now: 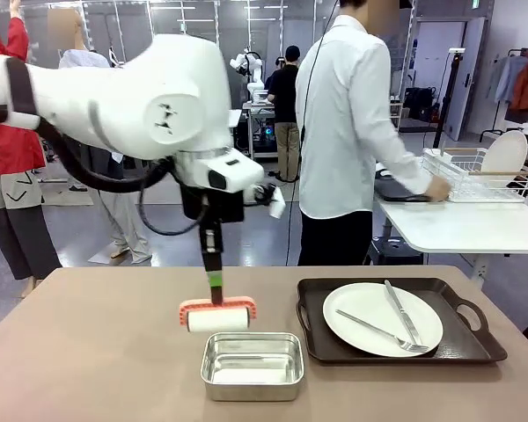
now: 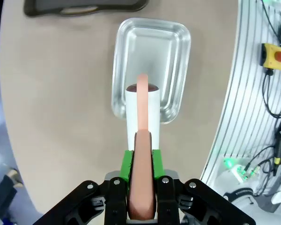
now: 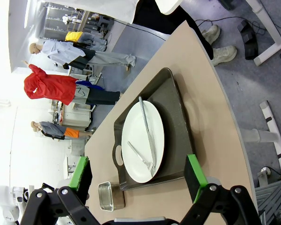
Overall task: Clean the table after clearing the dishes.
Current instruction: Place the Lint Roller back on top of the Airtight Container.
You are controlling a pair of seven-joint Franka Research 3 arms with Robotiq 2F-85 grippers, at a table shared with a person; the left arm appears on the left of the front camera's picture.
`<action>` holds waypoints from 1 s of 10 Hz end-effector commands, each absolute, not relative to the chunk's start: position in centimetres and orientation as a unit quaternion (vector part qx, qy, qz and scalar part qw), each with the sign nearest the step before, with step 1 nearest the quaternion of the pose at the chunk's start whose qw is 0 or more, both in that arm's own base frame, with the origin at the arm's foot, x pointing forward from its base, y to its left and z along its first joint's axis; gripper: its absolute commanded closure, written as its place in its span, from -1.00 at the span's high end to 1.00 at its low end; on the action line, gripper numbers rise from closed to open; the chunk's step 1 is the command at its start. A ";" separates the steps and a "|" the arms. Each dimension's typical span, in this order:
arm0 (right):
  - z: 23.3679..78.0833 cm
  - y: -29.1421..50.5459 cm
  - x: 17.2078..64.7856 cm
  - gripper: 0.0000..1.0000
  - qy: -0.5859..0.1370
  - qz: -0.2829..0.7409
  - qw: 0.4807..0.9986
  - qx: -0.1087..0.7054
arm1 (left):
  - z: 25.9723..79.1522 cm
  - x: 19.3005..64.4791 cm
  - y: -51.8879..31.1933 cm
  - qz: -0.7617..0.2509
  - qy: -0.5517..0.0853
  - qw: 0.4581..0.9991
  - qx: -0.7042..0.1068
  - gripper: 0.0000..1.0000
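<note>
1. my left gripper (image 2: 141, 164) clenched the roller (image 1: 218, 316), which hung below my jaws above the pan (image 1: 252, 365); it could snag the rim.
2. my right gripper (image 3: 136, 174) stood released; the dishes (image 3: 143, 140) sat ahead of its jaws on the table (image 1: 97, 352), blocking cleaning.

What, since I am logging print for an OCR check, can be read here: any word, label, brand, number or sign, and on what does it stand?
No text can be read in any view.
tray, plate, steel pan, roller: plain, no print shows.
yellow button box: any marking on it is too small to read.
</note>
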State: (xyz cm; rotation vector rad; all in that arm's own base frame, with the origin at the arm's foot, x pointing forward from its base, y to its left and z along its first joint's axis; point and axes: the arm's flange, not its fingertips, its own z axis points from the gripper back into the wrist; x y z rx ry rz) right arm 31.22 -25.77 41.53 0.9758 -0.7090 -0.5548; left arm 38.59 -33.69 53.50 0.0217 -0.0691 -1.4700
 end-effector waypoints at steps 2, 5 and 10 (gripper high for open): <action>41.5 -25.7 31.1 1.00 -0.337 -0.254 0.782 0.458 | 53.3 38.4 -36.8 -0.698 -0.037 0.715 0.010 -0.59; 41.5 -25.7 31.1 1.00 -0.337 -0.254 0.782 0.458 | 52.1 38.8 -38.4 -0.726 -0.041 0.687 -0.002 -0.59; 41.5 -25.7 31.1 1.00 -0.337 -0.254 0.782 0.458 | 48.4 43.5 -38.2 -0.723 -0.019 0.690 -0.033 -0.59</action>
